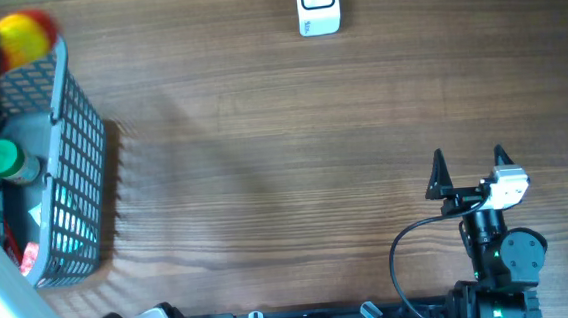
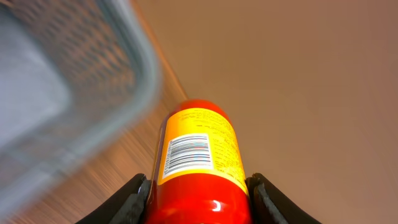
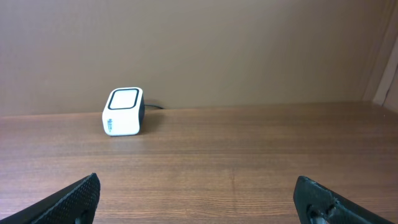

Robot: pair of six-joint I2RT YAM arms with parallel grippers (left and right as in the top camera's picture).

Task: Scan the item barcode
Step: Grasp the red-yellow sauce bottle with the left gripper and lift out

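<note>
Left gripper clamps the red-and-yellow plastic bottle. Carry it right, barcode facing the far white box scanner.

The basket sits at the table's left edge, a bottle over its far end between the left gripper's jaws. The scanner stands at the far edge, well right of both.

Open table lies between basket and scanner.
</note>
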